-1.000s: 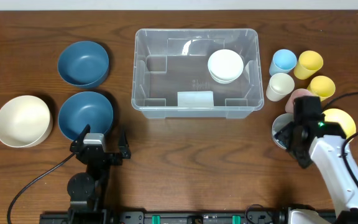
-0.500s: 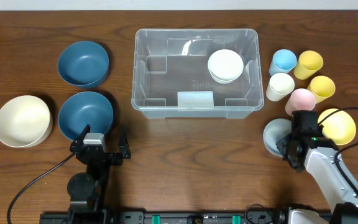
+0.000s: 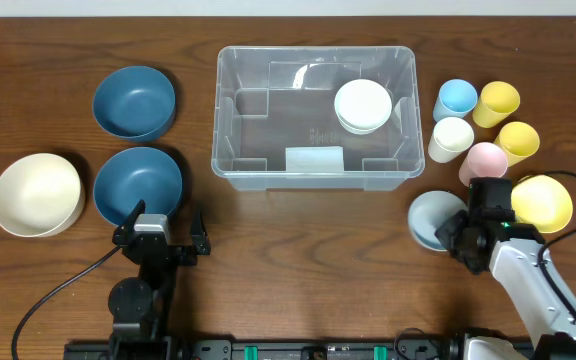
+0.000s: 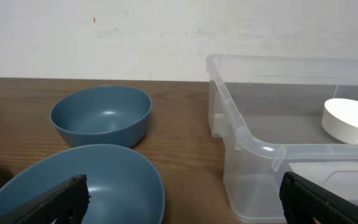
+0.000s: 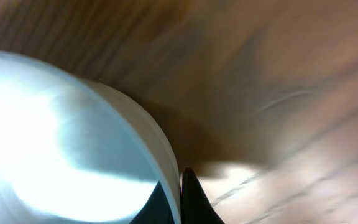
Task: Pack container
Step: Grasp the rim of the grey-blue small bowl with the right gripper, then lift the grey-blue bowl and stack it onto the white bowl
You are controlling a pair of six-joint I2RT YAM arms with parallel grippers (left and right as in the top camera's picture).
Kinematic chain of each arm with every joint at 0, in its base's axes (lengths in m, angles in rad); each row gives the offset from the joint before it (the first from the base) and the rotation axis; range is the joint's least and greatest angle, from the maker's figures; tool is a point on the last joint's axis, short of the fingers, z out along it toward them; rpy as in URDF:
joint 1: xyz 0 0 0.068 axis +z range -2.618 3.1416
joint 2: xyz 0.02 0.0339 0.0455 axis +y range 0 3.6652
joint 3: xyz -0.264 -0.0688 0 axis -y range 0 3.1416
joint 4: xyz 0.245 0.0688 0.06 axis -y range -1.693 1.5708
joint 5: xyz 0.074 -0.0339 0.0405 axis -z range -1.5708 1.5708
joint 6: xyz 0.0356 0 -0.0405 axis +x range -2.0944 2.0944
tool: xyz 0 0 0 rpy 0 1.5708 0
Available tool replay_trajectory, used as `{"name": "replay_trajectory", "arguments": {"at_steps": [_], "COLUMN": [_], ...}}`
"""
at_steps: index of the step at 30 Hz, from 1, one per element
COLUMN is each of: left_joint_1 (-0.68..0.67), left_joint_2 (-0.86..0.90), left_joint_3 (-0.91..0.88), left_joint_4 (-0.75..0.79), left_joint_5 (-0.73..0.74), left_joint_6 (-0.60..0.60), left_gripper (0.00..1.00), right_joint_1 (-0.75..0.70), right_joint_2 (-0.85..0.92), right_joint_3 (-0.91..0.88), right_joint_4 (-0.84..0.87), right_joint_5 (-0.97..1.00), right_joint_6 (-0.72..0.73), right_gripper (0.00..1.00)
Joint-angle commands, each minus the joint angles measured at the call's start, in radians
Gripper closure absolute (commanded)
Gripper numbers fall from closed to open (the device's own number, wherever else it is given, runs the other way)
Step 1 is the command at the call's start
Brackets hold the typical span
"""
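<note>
The clear plastic container (image 3: 226, 112) stands at the table's middle back, with a white bowl (image 3: 362, 105) inside at its right end. My right gripper (image 3: 456, 236) is shut on the right rim of a pale grey-blue bowl (image 3: 430, 220), in front of the container's right corner. In the right wrist view the two fingertips (image 5: 191, 194) pinch the bowl's wall (image 5: 61, 149), one inside and one outside. My left gripper (image 3: 162, 224) is open and holds nothing, just in front of a dark blue bowl (image 3: 138, 185). The left wrist view shows that bowl (image 4: 92, 180) low on the left and the container (image 4: 253, 144) on the right.
A second dark blue bowl (image 3: 134, 100) and a cream bowl (image 3: 36, 193) sit at the left. Right of the container stand light blue (image 3: 457, 98), yellow (image 3: 497, 102), yellow (image 3: 517, 140), cream (image 3: 452, 136) and pink (image 3: 483, 160) cups, plus a yellow bowl (image 3: 546, 200).
My right gripper closed on the grey-blue bowl's rim and moved towards the front and left, bringing the bowl a little leftward. The left arm has not moved.
</note>
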Motion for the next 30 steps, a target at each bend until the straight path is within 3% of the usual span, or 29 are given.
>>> {"name": "replay_trajectory", "arguments": {"at_steps": [1,11,19,25,30], "left_joint_1": [0.005,0.005,0.005,0.005,0.005], "left_joint_2": [-0.006,-0.006,-0.006,-0.006,-0.006], "left_joint_3": [-0.017,-0.017,-0.017,-0.017,-0.017], "left_joint_4": [-0.035,-0.035,-0.035,-0.035,-0.035], "left_joint_5": [0.014,0.014,0.014,0.014,0.014], "left_joint_6": [0.013,0.013,0.013,0.013,0.013], "left_gripper": [0.02,0.02,0.02,0.02,0.02], "right_joint_1": [0.070,0.469,0.751,0.786,0.719], "right_joint_2": [0.009,0.009,0.009,0.011,0.011], "right_joint_3": [-0.016,0.065,0.401,0.719,0.871], "right_joint_4": [-0.021,-0.046,-0.240,-0.345,-0.279], "right_joint_5": [-0.152,-0.216,-0.023,0.218,0.507], "right_joint_6": [-0.139,-0.236,-0.245,-0.315,-0.329], "right_gripper": [0.99,0.99,0.99,0.99,0.99]}}
